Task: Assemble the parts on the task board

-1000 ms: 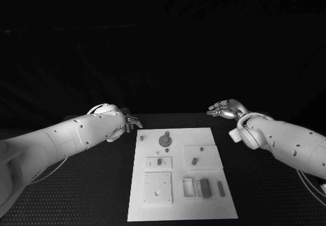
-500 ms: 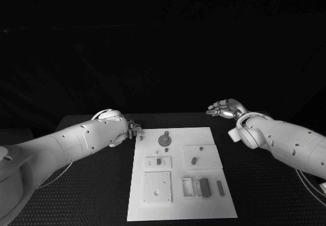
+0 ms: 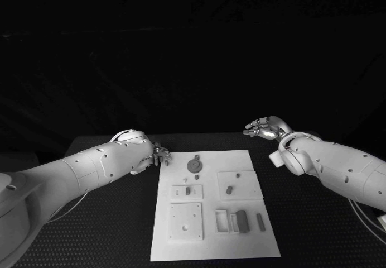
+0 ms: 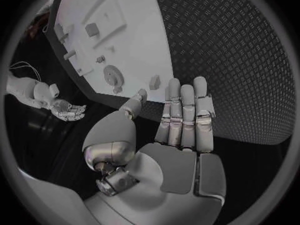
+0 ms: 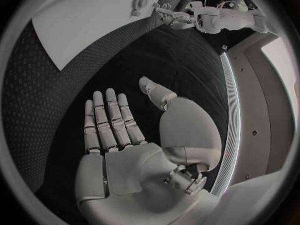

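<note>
Black worktop (image 3: 96,223) carries the task board (image 3: 209,251) — parts untouched. Left robot hand (image 4: 181,135), fingers spread and empty, has edged to the board's corner; right robot hand (image 3: 264,129) waits apart, spread and empty — assembly not begun.

task board (image 3: 216,234), left hand (image 3: 160,153) at corner

My hands are silver, the left (image 4: 181,135) and the right (image 5: 125,150), on white arms. The board (image 3: 216,212) is white, its parts (image 3: 242,220) dark grey. The table (image 4: 237,60) is black with a raised diamond tread pattern.
</note>
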`<state>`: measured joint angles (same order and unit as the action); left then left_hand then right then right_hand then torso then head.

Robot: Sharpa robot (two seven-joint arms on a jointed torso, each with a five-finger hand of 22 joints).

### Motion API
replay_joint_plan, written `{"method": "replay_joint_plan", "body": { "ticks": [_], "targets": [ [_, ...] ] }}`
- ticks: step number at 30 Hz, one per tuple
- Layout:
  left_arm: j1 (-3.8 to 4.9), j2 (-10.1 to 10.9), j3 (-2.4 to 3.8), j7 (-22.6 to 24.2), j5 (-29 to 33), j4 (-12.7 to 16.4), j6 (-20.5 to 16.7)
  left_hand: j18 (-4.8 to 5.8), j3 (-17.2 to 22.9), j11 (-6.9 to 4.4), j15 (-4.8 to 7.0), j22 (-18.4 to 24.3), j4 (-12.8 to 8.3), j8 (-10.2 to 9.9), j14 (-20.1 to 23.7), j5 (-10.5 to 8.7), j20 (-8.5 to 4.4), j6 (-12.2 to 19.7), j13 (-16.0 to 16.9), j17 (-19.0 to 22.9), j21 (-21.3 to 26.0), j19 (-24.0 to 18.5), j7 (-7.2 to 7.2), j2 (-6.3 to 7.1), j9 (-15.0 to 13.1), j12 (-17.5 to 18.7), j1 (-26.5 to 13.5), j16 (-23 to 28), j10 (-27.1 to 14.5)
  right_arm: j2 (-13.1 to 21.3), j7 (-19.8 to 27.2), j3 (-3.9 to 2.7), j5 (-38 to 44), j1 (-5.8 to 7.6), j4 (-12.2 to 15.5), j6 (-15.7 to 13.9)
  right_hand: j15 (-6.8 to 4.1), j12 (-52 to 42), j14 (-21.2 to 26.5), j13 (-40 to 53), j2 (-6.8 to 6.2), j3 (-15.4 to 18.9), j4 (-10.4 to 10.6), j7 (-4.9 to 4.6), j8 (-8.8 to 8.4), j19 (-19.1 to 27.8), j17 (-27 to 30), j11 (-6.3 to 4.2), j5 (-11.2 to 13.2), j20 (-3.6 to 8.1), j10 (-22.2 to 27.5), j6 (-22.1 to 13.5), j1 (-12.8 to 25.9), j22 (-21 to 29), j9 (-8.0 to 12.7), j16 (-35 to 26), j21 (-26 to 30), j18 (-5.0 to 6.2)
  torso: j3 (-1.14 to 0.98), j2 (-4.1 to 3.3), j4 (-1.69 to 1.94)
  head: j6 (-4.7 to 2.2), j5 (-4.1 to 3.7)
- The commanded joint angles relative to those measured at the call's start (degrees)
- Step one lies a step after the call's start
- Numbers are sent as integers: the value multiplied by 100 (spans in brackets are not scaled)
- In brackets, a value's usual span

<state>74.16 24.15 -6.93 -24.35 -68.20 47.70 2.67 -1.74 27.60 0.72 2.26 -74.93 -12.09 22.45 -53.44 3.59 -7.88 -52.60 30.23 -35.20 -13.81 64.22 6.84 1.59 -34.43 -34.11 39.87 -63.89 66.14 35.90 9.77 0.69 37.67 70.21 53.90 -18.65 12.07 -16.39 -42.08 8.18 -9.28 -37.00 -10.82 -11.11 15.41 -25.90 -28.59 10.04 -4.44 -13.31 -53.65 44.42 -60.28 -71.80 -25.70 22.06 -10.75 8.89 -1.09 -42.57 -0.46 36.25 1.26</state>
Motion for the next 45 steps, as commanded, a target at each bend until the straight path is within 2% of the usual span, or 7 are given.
{"method": "replay_joint_plan", "body": {
  "ticks": [1, 12, 16, 19, 35, 45],
  "targets": [
    [2, -9, 2, 88, 59, 20, 105, -72, 1, 2, 6, -131, 44, -21, -55, -17, 2, -33, 8, 9, -28, 41, -4, 14, -8, -25, 6, -30, 31, -5, 76, -1, 4, -1, -1, 70, -5, 19, 41, -6, 12, 27, 21, 8, 16, 34, -7, -4, -11, 17, 35, -36, -50, -9, 6, -22, 38, -69, -2, 2, -1, 0, -2],
    [1, -4, 1, 82, 67, 21, 207, -70, 22, -16, 21, -134, 33, -13, -71, -3, -14, -97, 5, 17, -57, 51, -25, -53, -22, -40, 50, -54, 52, -3, 74, -1, 4, -1, 3, 75, -4, 19, 44, -10, 12, 28, 21, 7, 19, 34, -12, -4, -11, 18, 35, -37, -52, -16, 10, -26, 44, -70, -7, 1, 2, 3, -4],
    [-6, -25, 1, 85, 132, 24, 221, -65, 33, -20, 25, -134, -6, -18, -71, 0, -18, -116, 0, 25, -71, 47, -30, -106, -28, -42, 98, -62, 54, -10, 74, -1, 4, -1, 1, 79, -3, 19, 45, -11, 12, 29, 21, 7, 20, 33, -14, -4, -11, 18, 35, -37, -53, -19, 11, -27, 46, -70, -3, -1, 1, 6, -4],
    [-14, -37, 1, 104, 187, 17, 250, -53, 32, -17, 22, -131, -23, -33, -62, -1, -18, -129, -13, 40, -82, 30, -29, -253, -33, -33, 114, -63, 49, -14, 73, -1, 4, -1, -3, 80, -3, 19, 46, -12, 12, 29, 21, 7, 21, 33, -15, -3, -11, 18, 35, -37, -53, -20, 12, -28, 47, -70, -1, 0, -1, 9, -2],
    [-28, -51, 0, 122, 214, -11, 291, -46, 17, -36, 27, -128, -198, -32, -79, 5, -26, -220, -39, 70, -123, 29, -54, -389, -63, -31, 224, -88, 90, -27, 78, -1, 3, -1, -13, 90, -1, 19, 49, -17, 15, 30, 22, 5, 24, 31, -22, -2, -11, 18, 36, -39, -52, -28, 16, -33, 54, -71, -4, -2, 4, 26, -5],
    [-29, -71, 0, 141, 399, -47, 281, -41, 51, -42, 30, -122, -357, -55, -86, 16, -31, -255, -69, 104, -144, 24, -63, -607, -80, -14, 347, -93, 107, -33, 81, -1, -3, -1, -12, 99, 0, 19, 50, -20, 17, 31, 24, 4, 27, 29, -27, -1, -10, 19, 36, -40, -51, -34, 19, -35, 59, -71, -1, -2, -1, 42, -5]
  ]
}}
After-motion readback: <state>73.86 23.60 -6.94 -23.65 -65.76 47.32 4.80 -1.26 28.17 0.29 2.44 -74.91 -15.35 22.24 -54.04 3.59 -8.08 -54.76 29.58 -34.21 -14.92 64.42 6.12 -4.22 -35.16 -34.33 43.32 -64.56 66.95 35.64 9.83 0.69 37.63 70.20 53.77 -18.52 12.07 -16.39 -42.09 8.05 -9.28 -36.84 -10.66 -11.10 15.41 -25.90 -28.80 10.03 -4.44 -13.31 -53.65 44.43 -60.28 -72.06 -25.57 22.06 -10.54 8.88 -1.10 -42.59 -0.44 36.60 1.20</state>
